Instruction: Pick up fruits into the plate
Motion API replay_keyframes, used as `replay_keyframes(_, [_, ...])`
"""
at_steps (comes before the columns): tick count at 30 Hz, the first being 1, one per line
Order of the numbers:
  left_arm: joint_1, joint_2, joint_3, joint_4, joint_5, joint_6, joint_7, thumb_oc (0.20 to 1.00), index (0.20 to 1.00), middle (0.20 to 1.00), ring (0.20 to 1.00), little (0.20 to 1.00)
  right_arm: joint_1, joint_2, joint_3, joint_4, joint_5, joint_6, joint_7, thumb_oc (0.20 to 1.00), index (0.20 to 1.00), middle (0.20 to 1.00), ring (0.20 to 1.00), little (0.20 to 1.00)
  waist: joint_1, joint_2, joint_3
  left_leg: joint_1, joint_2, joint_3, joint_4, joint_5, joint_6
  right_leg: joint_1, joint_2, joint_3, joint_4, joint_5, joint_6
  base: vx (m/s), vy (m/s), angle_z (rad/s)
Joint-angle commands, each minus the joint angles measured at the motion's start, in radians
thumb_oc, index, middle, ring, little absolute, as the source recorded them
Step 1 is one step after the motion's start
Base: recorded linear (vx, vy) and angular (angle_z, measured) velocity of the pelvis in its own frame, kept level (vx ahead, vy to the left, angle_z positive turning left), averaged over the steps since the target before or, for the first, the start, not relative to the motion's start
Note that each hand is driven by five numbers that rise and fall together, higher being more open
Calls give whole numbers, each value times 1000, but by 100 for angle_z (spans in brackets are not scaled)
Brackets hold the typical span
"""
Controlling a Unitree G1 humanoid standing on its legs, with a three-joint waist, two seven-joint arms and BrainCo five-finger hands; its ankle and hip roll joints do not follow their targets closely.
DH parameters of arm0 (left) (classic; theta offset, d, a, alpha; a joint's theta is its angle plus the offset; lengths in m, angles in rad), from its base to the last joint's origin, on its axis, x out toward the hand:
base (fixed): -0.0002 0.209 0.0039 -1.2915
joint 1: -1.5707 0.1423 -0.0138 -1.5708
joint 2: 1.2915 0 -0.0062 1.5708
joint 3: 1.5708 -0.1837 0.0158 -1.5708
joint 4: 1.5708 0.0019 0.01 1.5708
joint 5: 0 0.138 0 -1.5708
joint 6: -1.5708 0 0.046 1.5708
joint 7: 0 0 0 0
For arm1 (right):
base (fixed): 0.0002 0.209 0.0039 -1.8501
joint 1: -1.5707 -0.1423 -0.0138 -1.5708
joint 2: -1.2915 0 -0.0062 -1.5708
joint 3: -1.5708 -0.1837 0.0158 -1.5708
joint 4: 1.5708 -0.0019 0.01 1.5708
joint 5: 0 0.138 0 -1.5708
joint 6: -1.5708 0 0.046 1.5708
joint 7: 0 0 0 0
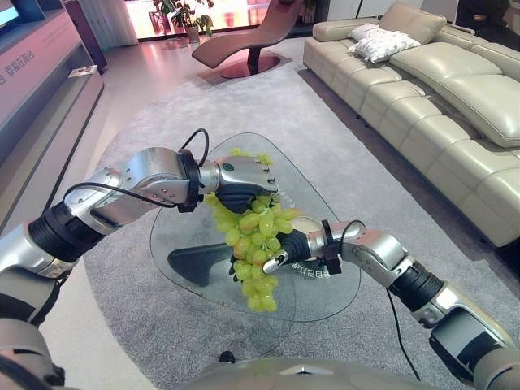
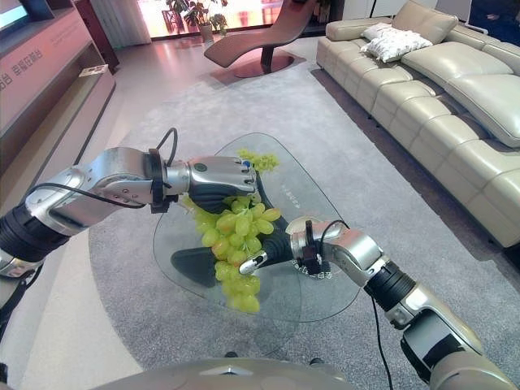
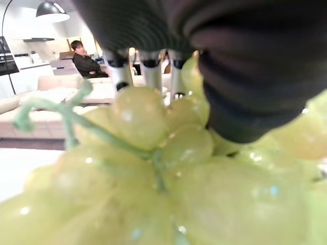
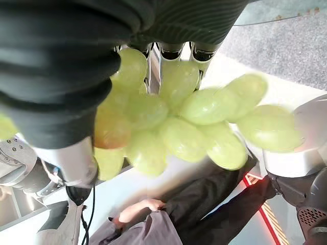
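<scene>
1. I am holding a bunch of green grapes [image 1: 253, 244] above the glass table [image 1: 325, 195], with my left hand, and my right hand is closing on it.
2. My left hand [image 1: 244, 180] is reaching in from 9 o'clock and sitting on the top of the bunch, at its 12 o'clock end; its fingers [image 3: 119, 76] are curling down over the upper grapes and its dark thumb is pressing against them from the other side, so it is clamping the bunch (my left wrist camera is showing grapes tight against the hand).
3. My right hand [image 1: 286, 248] is coming in from 4 o'clock and meeting the bunch at its middle, on the 3 o'clock side; its fingers [image 4: 171, 51] are lying against the grapes with the thumb on the opposite side, still closing, so it is not gripping the cluster yet.
4. The bunch is hanging lengthwise, its tail pointing to 6 o'clock below both hands, clear of the glass as far as I can tell.
5. A small leafy sprig of green [image 2: 258, 159] is showing just past my left hand at 12 o'clock; I cannot tell whether it is resting on the table or part of the bunch.
6. A grey rug [image 1: 162, 122] is lying under the table, and a cream sofa [image 1: 439, 89] is standing at 2 o'clock, well apart from it.
</scene>
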Motion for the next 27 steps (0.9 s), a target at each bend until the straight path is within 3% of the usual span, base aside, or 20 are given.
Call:
replay_keyframes(1, [-36,-35,118,27,-42,15,38,200,200,200,200,200,-13,51,26,-73,77,-26,1,200,200,200,200,200,2,-46,-5,54,-64,3,2,-140,38,29,-16,-25,5,-33,29,0,0,0])
replay_keyframes(19, [3,-41,153,26,-44,30,47,200,200,200,200,200,17,58,-6,-53,67,-52,-41,200,200,200,200,200,2,-45,-2,56,-64,1,2,-141,38,30,-19,-24,5,-31,31,0,0,0])
replay_keyframes(20, [15,-42,163,29,-44,47,57,288,288,288,288,288,22,56,-13,-53,58,-58,-46,200,200,200,200,200,1,-46,0,57,-64,2,2,-141,38,31,-19,-24,5,-30,31,0,0,0])
replay_keyframes(21, [27,-41,172,31,-48,59,63,501,501,501,501,501,27,51,-20,-53,55,-65,-47,200,200,200,200,200,1,-46,1,58,-64,2,2,-142,39,31,-19,-23,5,-30,31,0,0,0])
replay_keyframes(22, [54,-38,192,39,-50,70,80,1000,1000,1000,1000,1000,38,47,-34,-55,51,-75,-56,200,200,200,200,200,2,-47,4,58,-64,2,2,-141,39,31,-19,-23,5,-29,31,30,18,0])
replay_keyframes(27, [181,-35,273,76,-65,103,163,1000,1000,1000,1000,1000,93,16,-104,-68,19,-112,-86,200,200,200,200,200,4,-50,11,58,-63,1,2,-141,42,30,-19,-23,5,-28,31,22,14,0])
